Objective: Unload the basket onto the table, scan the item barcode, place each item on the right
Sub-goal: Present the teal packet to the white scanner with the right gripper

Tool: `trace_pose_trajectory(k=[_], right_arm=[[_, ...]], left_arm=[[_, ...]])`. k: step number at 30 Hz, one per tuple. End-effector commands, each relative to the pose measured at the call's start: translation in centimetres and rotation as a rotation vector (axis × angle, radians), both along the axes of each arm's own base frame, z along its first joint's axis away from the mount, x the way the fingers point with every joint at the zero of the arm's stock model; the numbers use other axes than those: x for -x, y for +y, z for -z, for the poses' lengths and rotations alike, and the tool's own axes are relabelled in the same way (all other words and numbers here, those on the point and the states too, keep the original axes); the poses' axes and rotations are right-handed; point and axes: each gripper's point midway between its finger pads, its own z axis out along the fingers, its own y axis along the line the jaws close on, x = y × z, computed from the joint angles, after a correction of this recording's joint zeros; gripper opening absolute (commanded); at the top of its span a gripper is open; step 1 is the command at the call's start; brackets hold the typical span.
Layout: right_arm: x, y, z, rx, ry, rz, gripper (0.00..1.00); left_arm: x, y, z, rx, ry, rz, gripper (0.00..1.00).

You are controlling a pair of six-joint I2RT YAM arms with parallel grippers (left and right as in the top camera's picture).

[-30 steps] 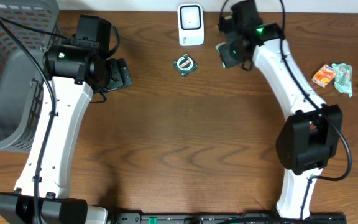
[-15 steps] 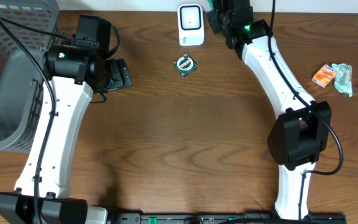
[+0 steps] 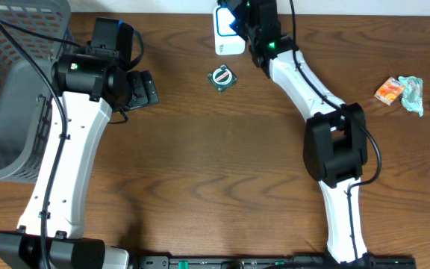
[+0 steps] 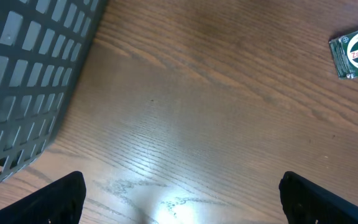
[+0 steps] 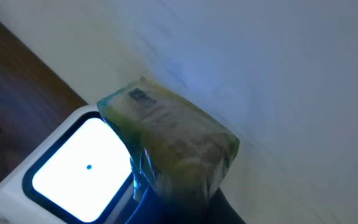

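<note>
Wrapped packet (image 5: 166,140) sits clenched in my right claw (image 3: 243,16), close before the barcode scanner's (image 5: 79,168) lit window beyond it. Pickup looks done and I judge the presenting step is in hand; whether the code has read, I cannot tell.

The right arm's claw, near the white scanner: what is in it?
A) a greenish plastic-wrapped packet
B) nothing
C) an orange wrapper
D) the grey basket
A: the right wrist view shows a greenish wrapped packet held by the right gripper beside the lit scanner window.
</note>
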Motion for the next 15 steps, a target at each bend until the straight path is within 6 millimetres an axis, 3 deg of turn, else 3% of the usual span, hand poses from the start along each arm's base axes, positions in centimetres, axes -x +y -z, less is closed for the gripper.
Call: trace_pose_trajectory(k=[1, 4, 15], right_arm=[[0.3, 1.6, -1.5, 0.041, -0.047, -0.089, 0.01], [0.3, 1.7, -0.7, 0.081, -0.04, -0.097, 0.01], [0.1, 0.1, 5.5, 0.284, 0.047, -0.067, 0.01]], left_arm=[[0.0, 0.3, -0.5, -0.014, -0.013, 0.002, 0.98], [0.0, 0.3, -0.5, -0.014, -0.013, 0.002, 0.98], [0.0, 0.3, -0.5, -0.014, -0.014, 0.002, 0.98]])
